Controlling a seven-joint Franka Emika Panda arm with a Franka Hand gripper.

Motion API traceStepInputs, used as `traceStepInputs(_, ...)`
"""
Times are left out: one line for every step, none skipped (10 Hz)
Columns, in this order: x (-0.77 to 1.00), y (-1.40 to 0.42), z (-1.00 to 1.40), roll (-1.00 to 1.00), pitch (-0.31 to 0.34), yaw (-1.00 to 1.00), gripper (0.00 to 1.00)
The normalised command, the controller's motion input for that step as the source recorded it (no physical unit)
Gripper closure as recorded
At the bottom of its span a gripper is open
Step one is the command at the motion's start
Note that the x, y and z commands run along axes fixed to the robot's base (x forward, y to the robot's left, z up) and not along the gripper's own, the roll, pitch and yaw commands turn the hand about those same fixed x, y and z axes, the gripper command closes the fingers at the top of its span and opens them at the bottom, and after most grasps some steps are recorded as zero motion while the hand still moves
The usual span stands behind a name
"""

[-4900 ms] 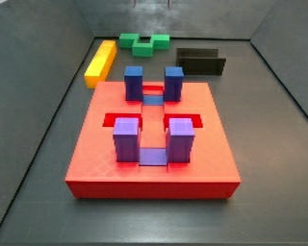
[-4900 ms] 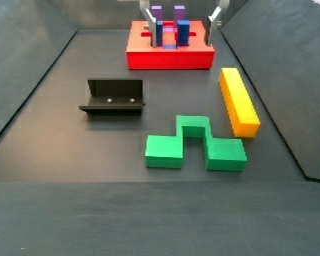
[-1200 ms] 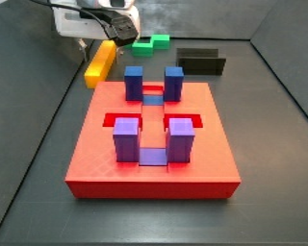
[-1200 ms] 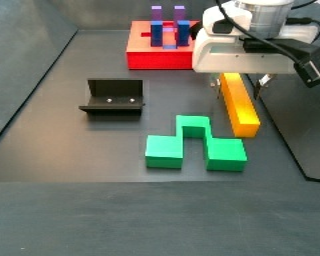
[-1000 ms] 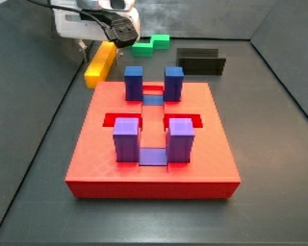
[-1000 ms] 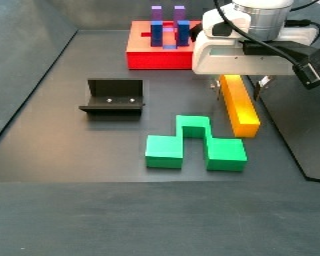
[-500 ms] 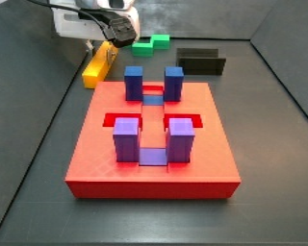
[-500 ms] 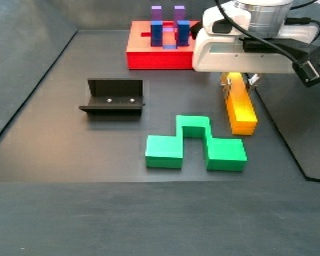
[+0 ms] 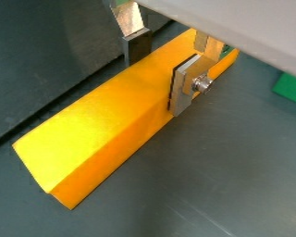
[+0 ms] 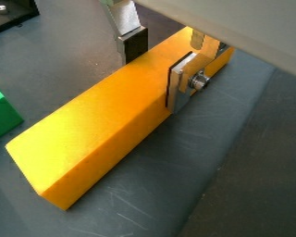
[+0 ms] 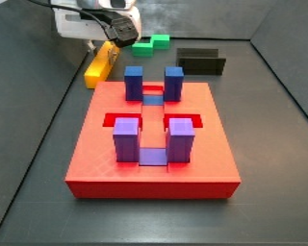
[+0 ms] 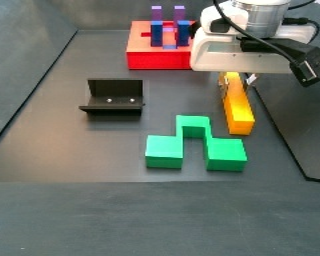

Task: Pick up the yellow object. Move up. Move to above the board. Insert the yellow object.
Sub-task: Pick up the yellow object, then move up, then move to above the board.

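Both wrist views show the gripper (image 9: 161,57) clamped across the middle of the yellow bar (image 9: 107,125); the bar's long axis runs crosswise to the fingers (image 10: 181,79); the red board (image 11: 154,144) lies well apart.

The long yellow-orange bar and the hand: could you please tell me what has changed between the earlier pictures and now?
The hand, higher up at first, came down over the long yellow-orange bar and closed its fingers on the bar's sides. The bar's gripped middle has not lifted, so it still lies flat. The red platform, green notched block and dark fixture stayed put.
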Motion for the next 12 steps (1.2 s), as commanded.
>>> traceStepInputs(0.00, 0.00, 0.00, 0.00, 0.000, 0.00, 1.00)
traceStepInputs(0.00, 0.00, 0.00, 0.00, 0.000, 0.00, 1.00)
traceStepInputs(0.00, 0.00, 0.00, 0.00, 0.000, 0.00, 1.00)
traceStepInputs(0.00, 0.00, 0.00, 0.00, 0.000, 0.00, 1.00)
traceStepInputs(0.00, 0.00, 0.00, 0.00, 0.000, 0.00, 1.00)
traceStepInputs(0.00, 0.00, 0.00, 0.00, 0.000, 0.00, 1.00)
traceStepInputs(0.00, 0.00, 0.83, 0.00, 0.000, 0.00, 1.00)
traceStepInputs(-0.01, 0.01, 0.85, 0.00, -0.001, -0.03, 1.00)
traceStepInputs(-0.05, 0.01, 0.61, -0.01, 0.046, -0.03, 1.00)
traceStepInputs(-0.03, 0.01, 0.42, -0.01, 0.041, -0.03, 1.00)
traceStepInputs(0.00, 0.00, 1.40, 0.00, 0.000, 0.00, 1.00)
traceStepInputs(-0.01, 0.00, 1.40, 0.00, 0.010, 0.00, 1.00)
